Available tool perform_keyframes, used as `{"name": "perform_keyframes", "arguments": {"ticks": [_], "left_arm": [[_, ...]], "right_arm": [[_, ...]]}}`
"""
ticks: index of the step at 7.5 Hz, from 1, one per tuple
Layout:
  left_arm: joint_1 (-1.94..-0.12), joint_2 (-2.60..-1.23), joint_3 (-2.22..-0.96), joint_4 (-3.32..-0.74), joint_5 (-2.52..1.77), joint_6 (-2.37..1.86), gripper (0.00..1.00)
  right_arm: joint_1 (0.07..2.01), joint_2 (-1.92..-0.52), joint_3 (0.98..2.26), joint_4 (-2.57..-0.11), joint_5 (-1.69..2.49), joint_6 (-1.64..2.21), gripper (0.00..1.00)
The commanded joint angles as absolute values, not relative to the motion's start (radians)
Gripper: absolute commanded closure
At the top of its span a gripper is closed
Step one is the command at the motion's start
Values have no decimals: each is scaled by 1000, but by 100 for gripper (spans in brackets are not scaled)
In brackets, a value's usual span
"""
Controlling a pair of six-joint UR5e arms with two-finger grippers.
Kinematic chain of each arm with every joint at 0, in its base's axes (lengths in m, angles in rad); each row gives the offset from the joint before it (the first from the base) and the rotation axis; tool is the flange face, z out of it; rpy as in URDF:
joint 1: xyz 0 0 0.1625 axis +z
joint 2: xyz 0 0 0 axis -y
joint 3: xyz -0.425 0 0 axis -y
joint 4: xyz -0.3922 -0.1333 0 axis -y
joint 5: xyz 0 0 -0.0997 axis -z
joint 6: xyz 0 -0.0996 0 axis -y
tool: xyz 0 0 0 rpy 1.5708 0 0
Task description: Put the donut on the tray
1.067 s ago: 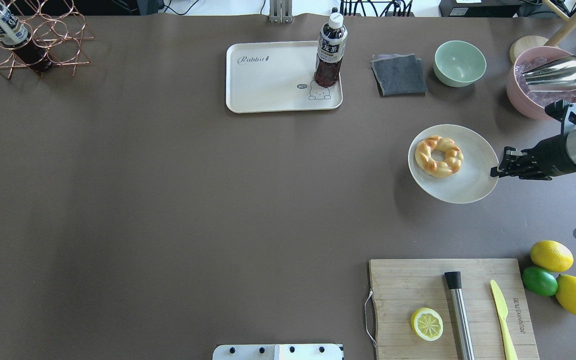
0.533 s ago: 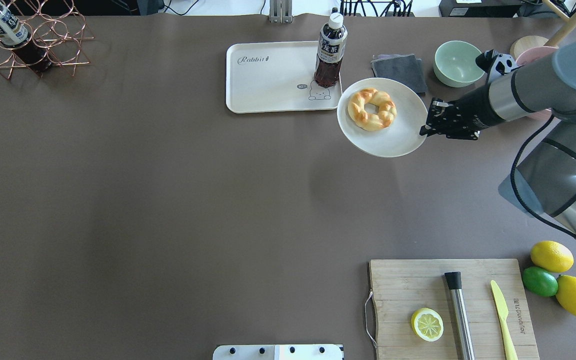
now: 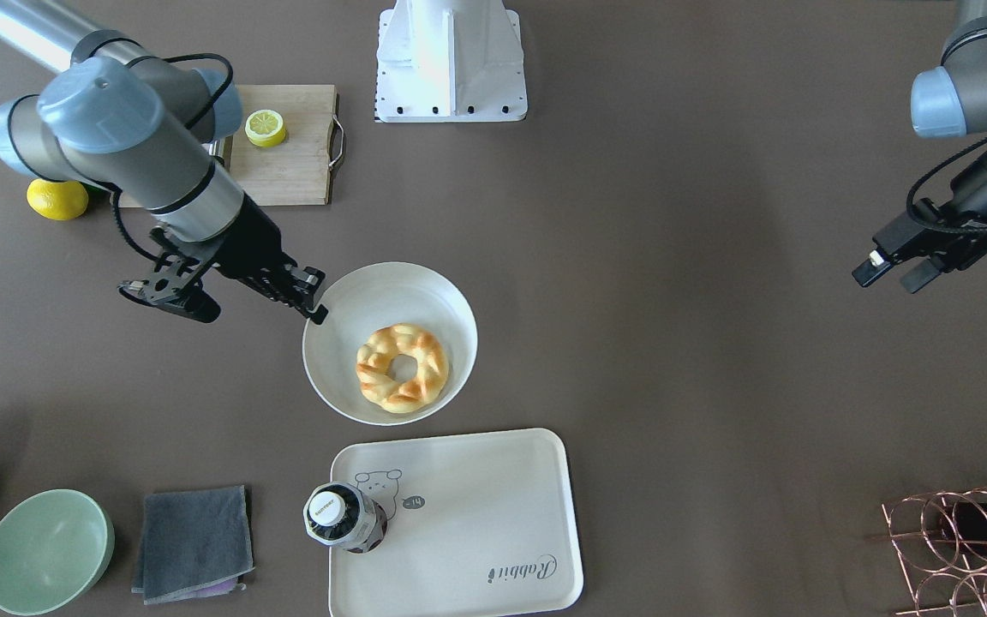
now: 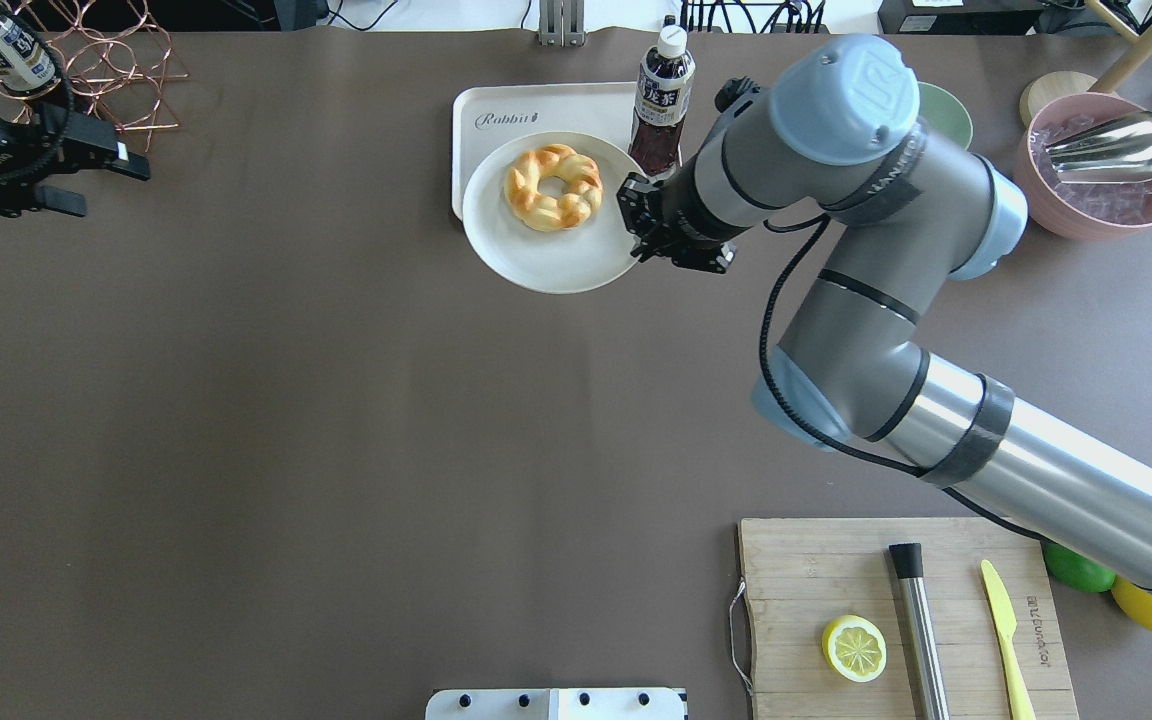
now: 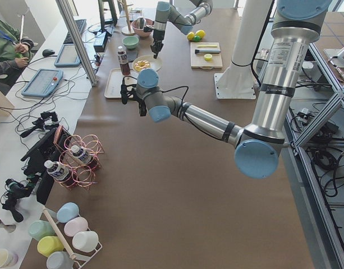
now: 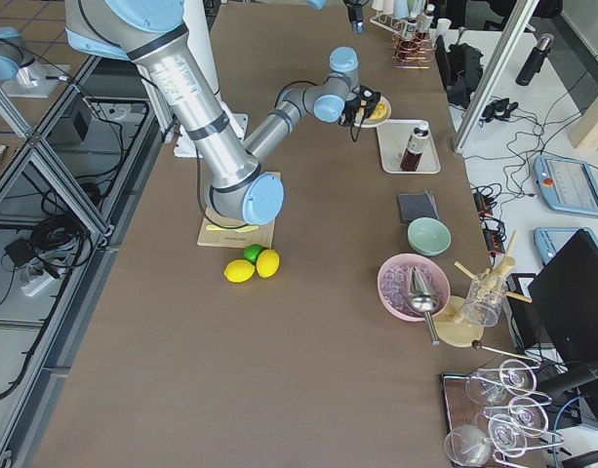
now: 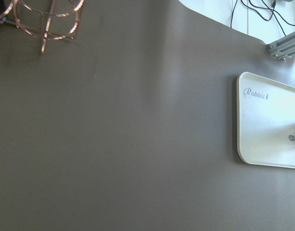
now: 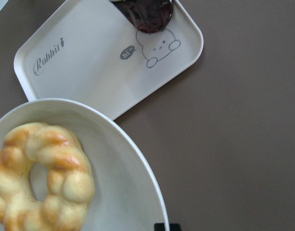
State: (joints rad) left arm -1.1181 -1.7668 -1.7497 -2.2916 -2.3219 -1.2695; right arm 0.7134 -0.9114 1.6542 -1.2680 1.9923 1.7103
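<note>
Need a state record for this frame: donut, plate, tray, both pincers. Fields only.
donut: on plate, not yet on tray
plate: gripped at its rim, appears lifted, at tray's near edge
tray: on table, bottle upright at its bear corner
right pincer: shut on plate rim
left pincer: open, holding nothing, near rack

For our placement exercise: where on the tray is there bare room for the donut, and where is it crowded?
Free: the middle of the tray, between the bottle and the Rabbit script. Crowded: the bear corner, under the bottle, and the robot-side rim, where the right gripper holds the plate with the donut.
</note>
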Motion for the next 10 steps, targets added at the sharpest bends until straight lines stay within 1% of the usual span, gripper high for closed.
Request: {"name": "perform_keyframes", "arguments": {"ticks": [1,3,4,5,6,7,8,9,10], "left_arm": [[-935,-1848,-1793,-2289,-2162,-1493,2],[-853,-1861,-1798,-2283,-2070,-1514,3],[-851,-1858,-1802,-2283,-2068,-1514,5],[-851,-1855,-1812,-2283,-2068,-1514,14],[-851,-1850,-1821,-2283,-2068,-1514,25],[-850,-1847,-1824,-2283,-2071,-1513,59],[-847,-1844,-1824,-2281,-2072,-1511,74],[-847,-1839,-1822,-2280,-2074,-1511,77],[-845,-1839,-1821,-2279,-2074,-1509,77]], "right_arm": [[585,-697,1635,-1492,1850,1842,100],[542,-577,1530,-1543,1792,1888,100],[525,-566,1514,-1552,1770,1893,100],[517,-568,1514,-1555,1754,1893,100],[514,-568,1517,-1563,1752,1893,100],[511,-566,1519,-1563,1749,1893,100],[511,-565,1525,-1563,1746,1893,100],[512,-563,1526,-1563,1746,1893,100],[512,-561,1526,-1562,1743,1893,100]]}}
